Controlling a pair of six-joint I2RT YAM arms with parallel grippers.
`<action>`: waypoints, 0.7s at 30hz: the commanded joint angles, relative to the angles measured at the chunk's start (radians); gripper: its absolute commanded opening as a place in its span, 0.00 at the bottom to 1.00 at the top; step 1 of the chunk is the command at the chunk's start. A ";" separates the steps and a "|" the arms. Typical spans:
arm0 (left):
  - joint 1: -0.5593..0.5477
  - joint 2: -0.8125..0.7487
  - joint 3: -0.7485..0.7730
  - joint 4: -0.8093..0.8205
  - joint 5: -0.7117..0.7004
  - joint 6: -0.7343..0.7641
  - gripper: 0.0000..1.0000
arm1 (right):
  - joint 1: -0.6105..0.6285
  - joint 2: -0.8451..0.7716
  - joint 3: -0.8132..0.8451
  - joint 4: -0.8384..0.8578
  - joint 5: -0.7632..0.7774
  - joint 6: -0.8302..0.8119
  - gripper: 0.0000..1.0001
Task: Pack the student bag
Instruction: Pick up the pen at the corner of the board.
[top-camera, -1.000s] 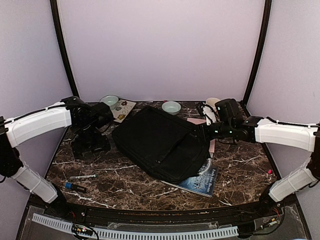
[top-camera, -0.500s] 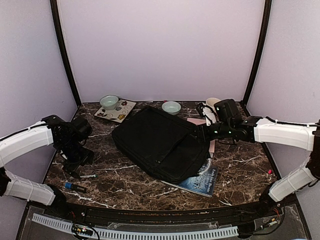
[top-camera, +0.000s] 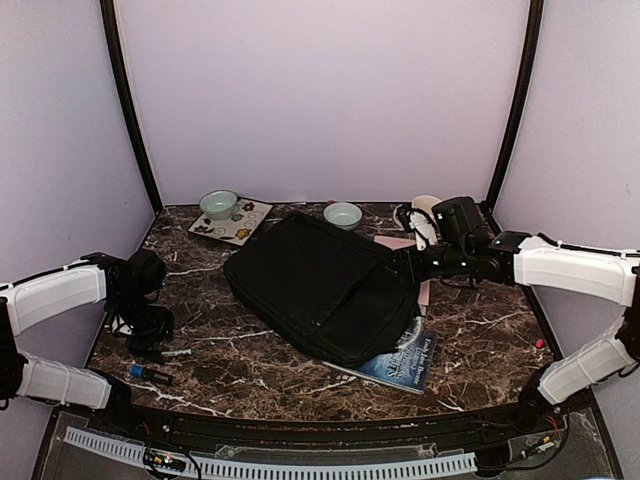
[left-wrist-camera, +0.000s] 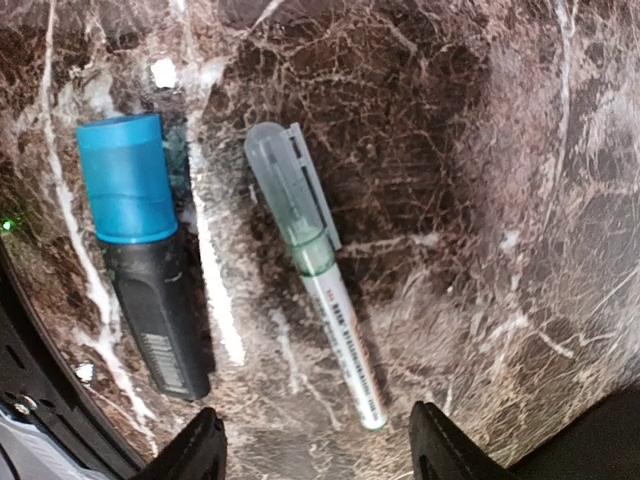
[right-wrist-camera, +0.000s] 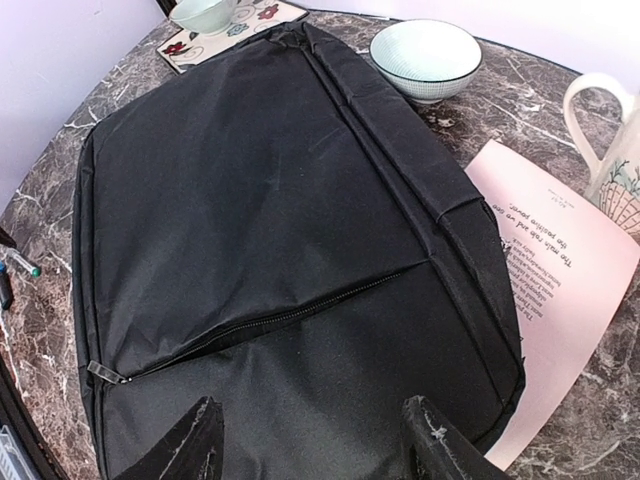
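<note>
The student bag (top-camera: 320, 285) lies central on the tabletop (top-camera: 480, 330).
A book (top-camera: 402, 362) sits under its near right corner, a bowl (top-camera: 343, 214) behind it, pen (left-wrist-camera: 312, 265) and marker (left-wrist-camera: 140, 250) side by side near left.

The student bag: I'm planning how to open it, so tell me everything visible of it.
The student bag is a large, flat, black fabric rectangle lying diagonally on the table. Its front zipper looks open, metal pull at one end. It overlaps a blue book and a pink sheet. The right fingers hang open over it.
</note>
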 joint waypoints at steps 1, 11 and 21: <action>0.042 -0.003 -0.047 0.073 0.011 -0.008 0.62 | -0.006 -0.025 -0.004 -0.003 0.025 -0.025 0.61; 0.073 0.063 -0.146 0.252 0.048 -0.016 0.40 | -0.006 -0.060 -0.023 -0.020 0.030 -0.016 0.61; 0.072 0.081 -0.148 0.283 0.048 -0.016 0.00 | -0.006 -0.089 -0.041 -0.004 0.034 -0.015 0.61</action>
